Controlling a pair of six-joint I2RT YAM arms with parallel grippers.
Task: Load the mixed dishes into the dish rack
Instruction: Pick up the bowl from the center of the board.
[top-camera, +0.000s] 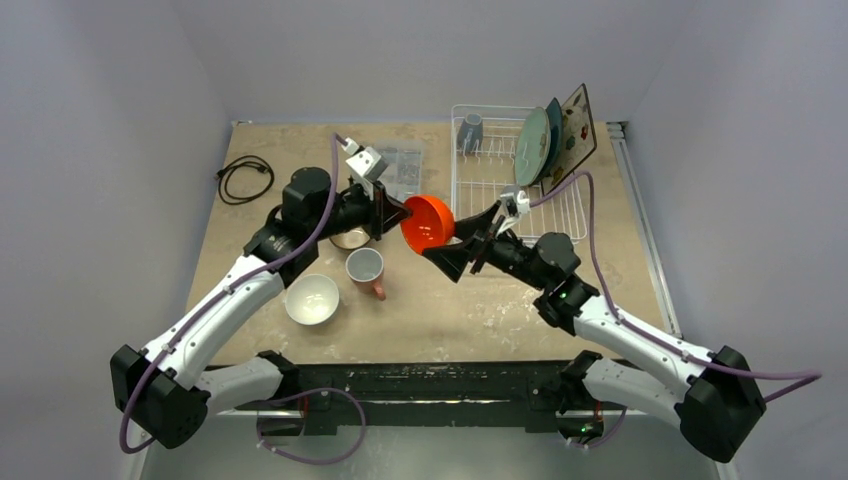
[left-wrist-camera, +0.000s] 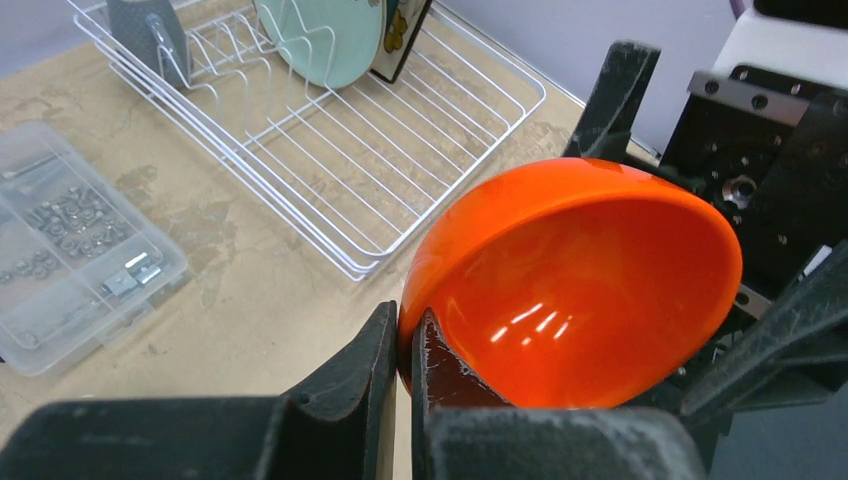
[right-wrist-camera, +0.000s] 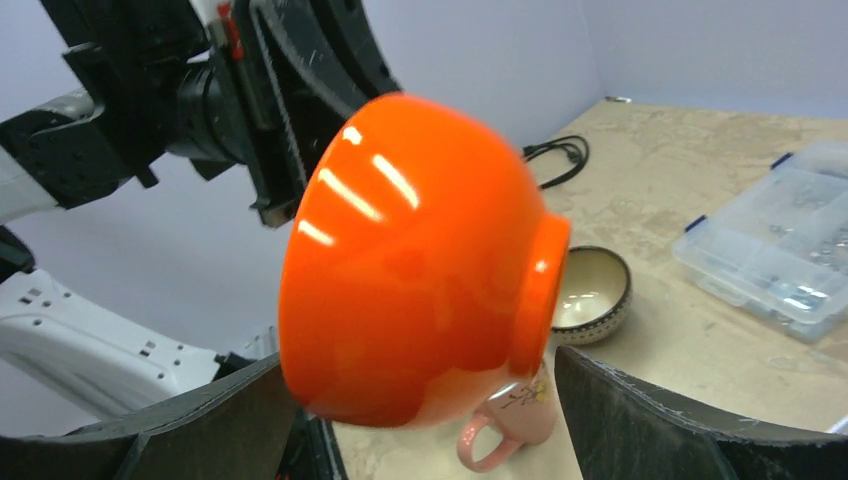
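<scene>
The left gripper (left-wrist-camera: 408, 335) is pinched tight on the rim of the shiny round orange bowl (left-wrist-camera: 580, 290), with one finger inside the bowl and one outside. The bowl is up in the air and tipped on its side, just beside the near left corner of the white wire dish rack (top-camera: 500, 190). The right gripper (top-camera: 445, 240) is spread wide, with a finger on each side of the bowl's bottom end. I cannot tell if those fingers touch it.

Three plates stand on edge at the far right end of the rack: the round pale green plate (top-camera: 533, 147), the round dark teal plate (top-camera: 554, 120) behind it, and the square cream floral plate (top-camera: 577, 125) at the back. The grey-blue mug (top-camera: 470, 130) sits in the far left corner of the rack.

On the tan table (top-camera: 500, 310) sit the round white bowl (top-camera: 312, 298), the salmon-pink mug (top-camera: 366, 268) and the small brown bowl (top-camera: 350, 238), partly under the left arm. A clear plastic box of small parts (top-camera: 400, 170) and a coiled black cable (top-camera: 245, 177) lie farther back
</scene>
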